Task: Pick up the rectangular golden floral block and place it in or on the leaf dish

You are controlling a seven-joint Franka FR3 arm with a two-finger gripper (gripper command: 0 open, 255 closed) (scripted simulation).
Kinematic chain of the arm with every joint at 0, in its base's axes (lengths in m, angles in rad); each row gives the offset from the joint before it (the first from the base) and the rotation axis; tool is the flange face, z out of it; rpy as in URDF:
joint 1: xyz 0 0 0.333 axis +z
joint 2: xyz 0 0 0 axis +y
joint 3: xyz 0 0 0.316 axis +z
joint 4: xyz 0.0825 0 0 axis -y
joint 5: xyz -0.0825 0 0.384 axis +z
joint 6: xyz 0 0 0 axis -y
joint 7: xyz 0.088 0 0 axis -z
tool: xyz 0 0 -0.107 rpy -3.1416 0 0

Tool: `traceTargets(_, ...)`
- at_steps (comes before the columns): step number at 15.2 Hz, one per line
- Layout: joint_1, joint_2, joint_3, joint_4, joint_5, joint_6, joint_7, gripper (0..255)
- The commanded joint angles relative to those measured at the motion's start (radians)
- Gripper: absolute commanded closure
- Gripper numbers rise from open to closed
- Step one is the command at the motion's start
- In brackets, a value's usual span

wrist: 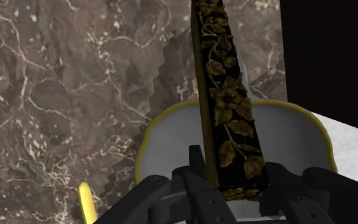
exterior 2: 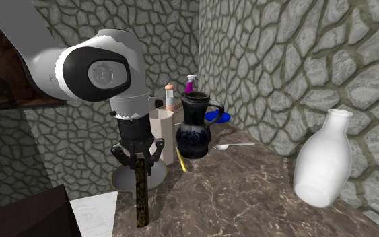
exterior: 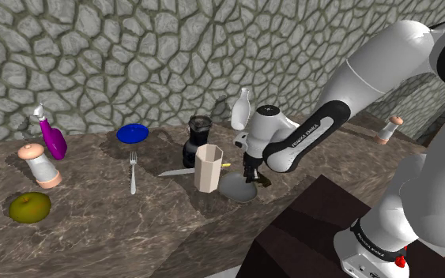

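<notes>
Gripper (exterior 2: 138,153) found closed, fingers (wrist: 198,181) clamped on one end of the dark rectangular block with golden floral relief (wrist: 225,95), which sticks out sideways from between them, with the white, yellow-rimmed dish (wrist: 292,137) lying on the marble counter (wrist: 56,95) just beyond the fingertips.

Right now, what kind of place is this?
Likely a kitchen: a veined counter against a stone wall, with a fork, a mill and a jug on it.
</notes>
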Motion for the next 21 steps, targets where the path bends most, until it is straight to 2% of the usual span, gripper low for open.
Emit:
traceTargets(1,0.0,0.001,0.0,-0.001,0.0,0.0,0.0,255)
traceTargets(3,0.0,0.001,0.0,-0.001,0.0,0.0,0.0,255)
traceTargets(4,0.0,0.001,0.0,-0.001,0.0,0.0,0.0,0)
traceTargets(9,0.0,0.001,0.0,-0.001,0.0,0.0,0.0,0)
traceTargets(13,0.005,-0.143,0.004,-0.003,0.005,-0.142,-0.004,0)
traceTargets(21,0.005,-0.143,0.004,-0.003,0.005,-0.142,-0.004,0)
